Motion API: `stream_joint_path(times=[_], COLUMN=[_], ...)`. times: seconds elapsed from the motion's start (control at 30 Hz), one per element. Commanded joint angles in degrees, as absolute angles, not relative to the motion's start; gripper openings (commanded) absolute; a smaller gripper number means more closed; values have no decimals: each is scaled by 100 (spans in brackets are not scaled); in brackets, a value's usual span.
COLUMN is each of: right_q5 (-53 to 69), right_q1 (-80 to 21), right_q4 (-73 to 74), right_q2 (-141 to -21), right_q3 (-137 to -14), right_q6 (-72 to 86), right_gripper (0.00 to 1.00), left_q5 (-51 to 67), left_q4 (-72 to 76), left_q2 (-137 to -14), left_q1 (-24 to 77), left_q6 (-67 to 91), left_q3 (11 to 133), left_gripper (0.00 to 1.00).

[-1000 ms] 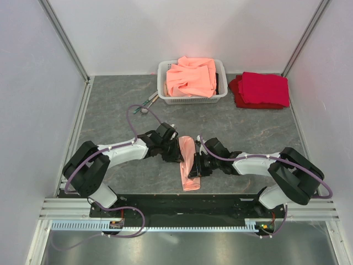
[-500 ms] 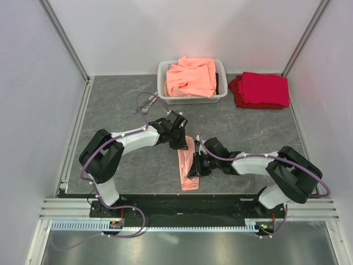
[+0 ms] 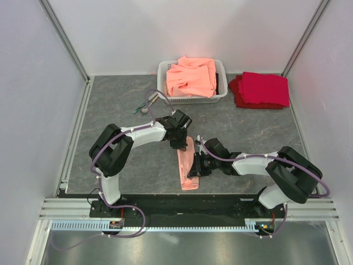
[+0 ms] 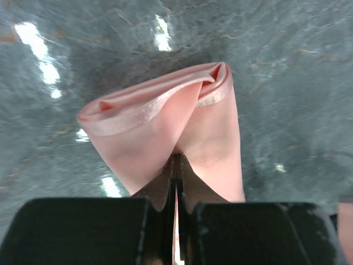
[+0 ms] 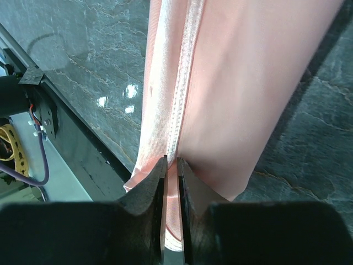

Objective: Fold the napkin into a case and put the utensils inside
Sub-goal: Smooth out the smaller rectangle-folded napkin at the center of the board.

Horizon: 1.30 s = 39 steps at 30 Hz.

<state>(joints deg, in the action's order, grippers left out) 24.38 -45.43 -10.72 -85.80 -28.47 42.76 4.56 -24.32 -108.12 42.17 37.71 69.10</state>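
The pale-pink napkin [image 3: 188, 168] lies as a long narrow folded strip between the two arms, running from near to far. My left gripper [image 3: 184, 144] is at its far end and is shut on the cloth. In the left wrist view the napkin [image 4: 165, 118] bulges up in a loop ahead of the left gripper [image 4: 176, 161]. My right gripper [image 3: 194, 167] reaches in from the right near the strip's near end. In the right wrist view the right gripper [image 5: 171, 163] pinches a hemmed edge of the napkin [image 5: 242, 77]. The utensils [image 3: 146, 104] lie on the table left of the basket.
A white basket [image 3: 163, 83] heaped with orange-salmon cloths [image 3: 192, 77] stands at the back centre. Deep red folded cloths [image 3: 262, 89] lie to its right. Pale walls enclose the grey table, and a black rail [image 3: 165, 204] runs along the near edge.
My left arm has moved a little farther back, to the napkin's far end, and has shut on the cloth. The right arm has barely moved.
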Motion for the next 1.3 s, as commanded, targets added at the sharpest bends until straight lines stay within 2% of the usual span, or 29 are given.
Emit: stream_joint_path(times=[0.0, 0.13, 0.33, 0.67, 0.8, 1.0, 1.27], right_q5=[2092, 2100, 2189, 2047, 2109, 2259, 1785], right_q1=[-4561, -4562, -4562, -4562, -4649, -4772, -4816], right_q4=[-844, -852, -695, 281, 97, -773, 181], right_q2=[-8596, -8639, -8430, -7884, -7910, -8296, -7955], right_q3=[-2619, -2584, -2672, -3533, -3393, -2497, -3013], right_q6=[4210, 4254, 4210, 3964, 4069, 4386, 4061], right_gripper=[19, 19, 20, 31, 32, 29, 30], left_q5=[-543, -931, -607, -545, -510, -510, -19], left_q4=[-3251, -3647, -3340, -3235, -3173, -3129, -3085], left_q2=[-10873, -11038, -10872, -10714, -10705, -10688, -10337], left_q1=[4219, 4219, 4263, 4271, 4271, 4271, 4271], left_q6=[2857, 2470, 2637, 2742, 2795, 2839, 2892], left_q3=[7321, 7601, 7418, 7365, 7269, 7295, 7409], left_gripper=[2, 2, 2, 2, 2, 2, 2])
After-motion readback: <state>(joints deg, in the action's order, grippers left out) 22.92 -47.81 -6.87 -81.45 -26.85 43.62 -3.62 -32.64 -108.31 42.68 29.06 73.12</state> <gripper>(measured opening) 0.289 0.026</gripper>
